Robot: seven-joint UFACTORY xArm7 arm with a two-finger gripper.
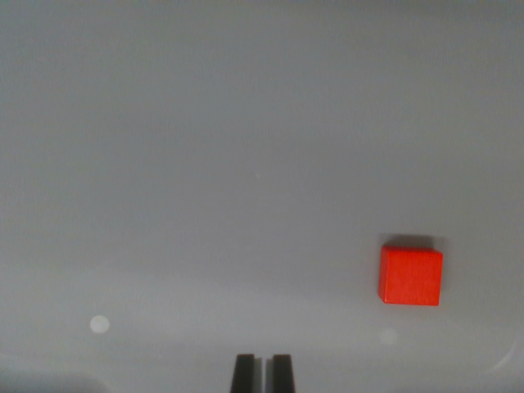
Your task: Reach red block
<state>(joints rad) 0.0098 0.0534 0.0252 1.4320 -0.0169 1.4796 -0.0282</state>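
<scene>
Wrist view looks down on a plain pale grey tabletop (246, 147) that fills nearly the whole picture. At the bottom edge, just left of centre, the two dark fingertips of the pincer (262, 373) rise into view, standing side by side with only a thin sliver of grey between them, so the pincer is all but clenched and grasps nothing. A small bright red square block (410, 277) lies flat on the tabletop toward the wrist view's right, in the lower half, with a thin dark shadow along its upper edge. It sits well apart from the fingertips, above and to their right. A faint round light spot (99, 324) shows at lower left.
</scene>
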